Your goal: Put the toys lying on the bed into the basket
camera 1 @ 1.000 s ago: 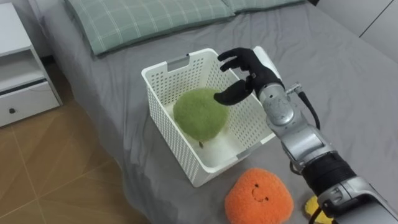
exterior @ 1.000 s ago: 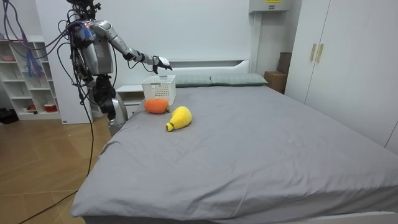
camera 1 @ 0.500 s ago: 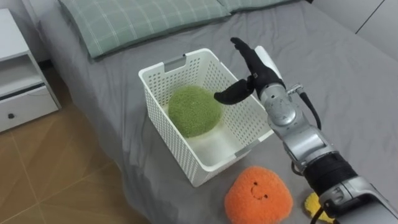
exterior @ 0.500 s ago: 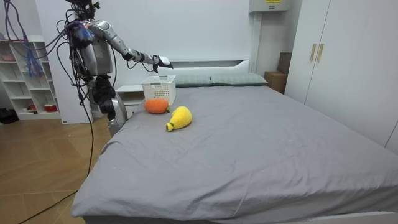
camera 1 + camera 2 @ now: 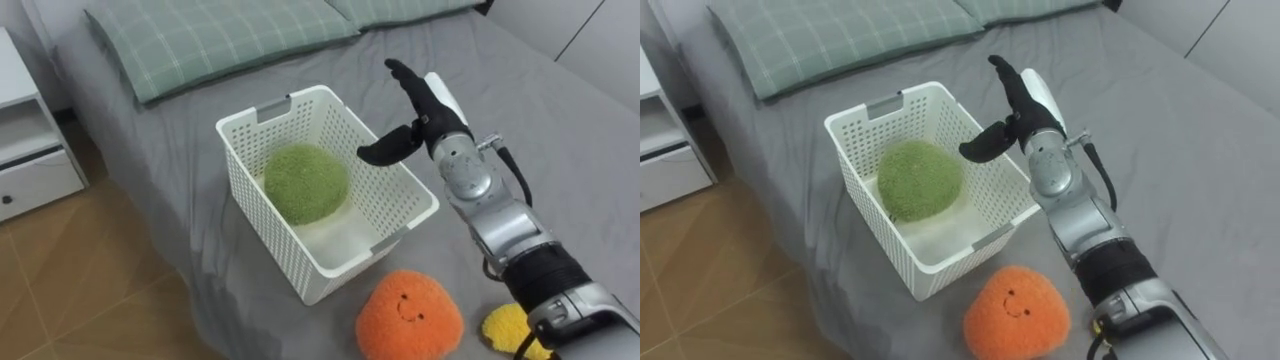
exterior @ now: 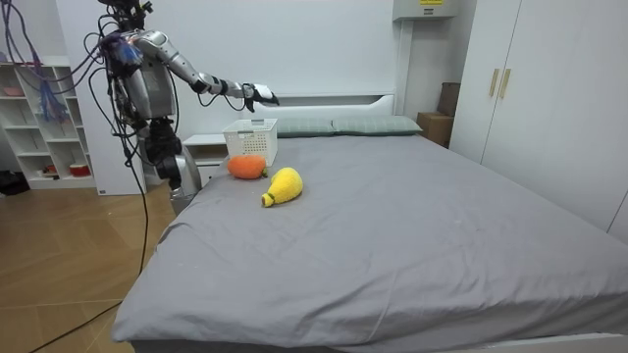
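Right hand (image 5: 428, 118), fingers straight, above basket (image 5: 265, 228) with green toy (image 5: 305, 185).

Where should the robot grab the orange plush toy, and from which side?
Probably across its rounded body, from above: the orange plush toy lies on the bed with the basket close behind it and the yellow toy to its right, while its top is clear.
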You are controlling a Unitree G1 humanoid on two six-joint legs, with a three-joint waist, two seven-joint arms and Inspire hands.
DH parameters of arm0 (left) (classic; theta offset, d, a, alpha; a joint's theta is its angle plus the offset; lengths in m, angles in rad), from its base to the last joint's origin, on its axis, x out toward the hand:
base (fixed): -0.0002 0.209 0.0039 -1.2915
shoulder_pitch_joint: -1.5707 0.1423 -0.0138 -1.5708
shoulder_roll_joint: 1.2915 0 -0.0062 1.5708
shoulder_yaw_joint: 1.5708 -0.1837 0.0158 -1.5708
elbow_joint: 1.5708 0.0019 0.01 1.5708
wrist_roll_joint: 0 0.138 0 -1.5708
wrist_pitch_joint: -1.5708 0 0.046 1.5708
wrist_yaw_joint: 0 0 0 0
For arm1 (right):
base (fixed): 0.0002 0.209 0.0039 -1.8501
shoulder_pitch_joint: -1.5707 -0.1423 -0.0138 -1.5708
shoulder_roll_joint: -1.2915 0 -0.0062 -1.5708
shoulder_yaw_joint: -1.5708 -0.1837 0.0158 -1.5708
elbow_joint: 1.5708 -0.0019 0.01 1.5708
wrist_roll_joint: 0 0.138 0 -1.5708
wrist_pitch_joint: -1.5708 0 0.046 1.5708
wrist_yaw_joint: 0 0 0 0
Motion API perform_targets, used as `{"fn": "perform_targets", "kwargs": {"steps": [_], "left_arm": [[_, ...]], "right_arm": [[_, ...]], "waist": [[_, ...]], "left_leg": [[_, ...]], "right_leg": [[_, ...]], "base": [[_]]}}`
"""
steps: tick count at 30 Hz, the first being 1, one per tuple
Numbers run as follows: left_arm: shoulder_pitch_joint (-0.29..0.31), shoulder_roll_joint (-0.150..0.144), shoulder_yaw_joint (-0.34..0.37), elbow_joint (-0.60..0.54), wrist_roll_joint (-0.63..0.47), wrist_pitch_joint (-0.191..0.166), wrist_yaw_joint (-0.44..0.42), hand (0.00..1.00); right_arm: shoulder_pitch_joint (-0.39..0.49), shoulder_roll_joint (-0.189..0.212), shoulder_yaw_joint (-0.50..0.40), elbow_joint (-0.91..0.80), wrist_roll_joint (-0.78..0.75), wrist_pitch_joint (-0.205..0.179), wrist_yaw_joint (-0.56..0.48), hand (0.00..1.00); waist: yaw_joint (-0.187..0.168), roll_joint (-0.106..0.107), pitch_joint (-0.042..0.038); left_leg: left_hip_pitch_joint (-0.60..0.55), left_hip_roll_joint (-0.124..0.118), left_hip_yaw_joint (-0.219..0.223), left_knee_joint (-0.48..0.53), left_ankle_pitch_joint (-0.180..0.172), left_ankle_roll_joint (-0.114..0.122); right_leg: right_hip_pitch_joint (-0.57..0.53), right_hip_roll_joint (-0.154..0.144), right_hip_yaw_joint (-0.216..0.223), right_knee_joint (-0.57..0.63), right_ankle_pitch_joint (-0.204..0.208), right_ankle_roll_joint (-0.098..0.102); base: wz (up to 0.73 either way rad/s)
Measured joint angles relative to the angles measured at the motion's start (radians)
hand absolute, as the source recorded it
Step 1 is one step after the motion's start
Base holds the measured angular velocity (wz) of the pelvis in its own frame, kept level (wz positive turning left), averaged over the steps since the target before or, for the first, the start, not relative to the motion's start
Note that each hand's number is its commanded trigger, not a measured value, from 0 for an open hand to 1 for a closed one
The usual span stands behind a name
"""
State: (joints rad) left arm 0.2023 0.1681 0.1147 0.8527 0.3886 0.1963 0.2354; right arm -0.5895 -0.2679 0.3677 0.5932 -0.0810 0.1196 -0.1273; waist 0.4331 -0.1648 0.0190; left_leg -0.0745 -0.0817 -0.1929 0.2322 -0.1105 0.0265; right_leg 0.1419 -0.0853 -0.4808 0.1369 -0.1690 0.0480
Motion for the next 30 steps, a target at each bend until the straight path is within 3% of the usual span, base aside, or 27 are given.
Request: {"fn": "perform_targets", "kwargs": {"steps": [5,6,10,13,17,20,25,30], "left_arm": [[0.010,-0.002,-0.001,-0.003,0.000,-0.001,0.000,0.00],[0.010,-0.005,-0.001,-0.005,-0.001,-0.001,0.000,0.00],[0.013,-0.019,0.000,-0.008,-0.004,-0.001,0.000,0.00],[0.008,-0.013,-0.001,-0.011,-0.003,-0.002,0.000,0.00],[0.010,-0.020,-0.002,-0.022,-0.006,-0.004,-0.003,0.00],[0.010,-0.019,-0.018,-0.023,-0.006,-0.005,-0.003,0.00],[0.008,-0.017,-0.023,-0.022,-0.010,-0.031,-0.003,0.00],[0.001,-0.011,-0.024,-0.012,-0.050,-0.052,-0.003,0.00]], "right_arm": [[0.012,-0.031,-0.070,0.000,-0.002,-0.011,-0.001,0.00],[0.017,-0.034,-0.092,0.000,-0.001,-0.010,-0.001,0.00],[0.031,-0.046,-0.128,-0.003,-0.003,-0.011,-0.002,0.00],[0.050,-0.057,-0.128,-0.003,-0.003,-0.011,-0.001,0.00],[0.069,-0.080,-0.135,0.008,0.004,-0.010,0.021,0.00],[0.071,-0.082,-0.162,0.070,0.001,-0.008,0.032,0.00],[0.071,-0.084,-0.164,0.159,-0.004,-0.008,0.054,0.00],[0.071,-0.085,-0.164,0.242,-0.003,-0.011,0.060,0.00]], "waist": [[-0.050,0.008,0.0008],[-0.056,0.014,0.0001],[-0.114,0.042,-0.0081],[-0.135,0.044,-0.0108],[-0.178,0.043,-0.0116],[-0.191,0.044,-0.0119],[-0.233,0.042,-0.0126],[-0.236,0.033,-0.0151]], "left_leg": [[0.000,0.009,0.039,0.001,-0.003,0.003],[0.007,0.019,0.058,0.002,-0.006,0.005],[0.034,0.024,0.095,-0.010,-0.010,0.011],[0.064,0.035,0.134,-0.035,-0.010,0.012],[0.081,0.036,0.164,-0.049,-0.011,0.011],[0.103,0.040,0.190,-0.064,-0.012,0.012],[0.120,0.051,0.222,-0.082,-0.013,0.012],[0.110,0.055,0.239,-0.080,-0.021,0.008]], "right_leg": [[-0.018,-0.002,0.038,0.017,0.002,-0.003],[-0.021,0.000,0.059,0.016,0.006,-0.005],[-0.019,-0.001,0.106,0.017,0.013,-0.002],[-0.016,0.001,0.144,0.019,0.014,-0.003],[-0.019,0.002,0.164,0.018,0.015,-0.003],[-0.017,0.003,0.186,0.018,0.015,-0.003],[-0.022,0.006,0.209,0.019,0.015,-0.003],[-0.044,0.014,0.230,0.021,0.016,-0.005]], "base": [[-0.24],[-0.47],[-0.36],[-0.43],[-0.22],[-0.26],[-0.19],[-0.14]]}}
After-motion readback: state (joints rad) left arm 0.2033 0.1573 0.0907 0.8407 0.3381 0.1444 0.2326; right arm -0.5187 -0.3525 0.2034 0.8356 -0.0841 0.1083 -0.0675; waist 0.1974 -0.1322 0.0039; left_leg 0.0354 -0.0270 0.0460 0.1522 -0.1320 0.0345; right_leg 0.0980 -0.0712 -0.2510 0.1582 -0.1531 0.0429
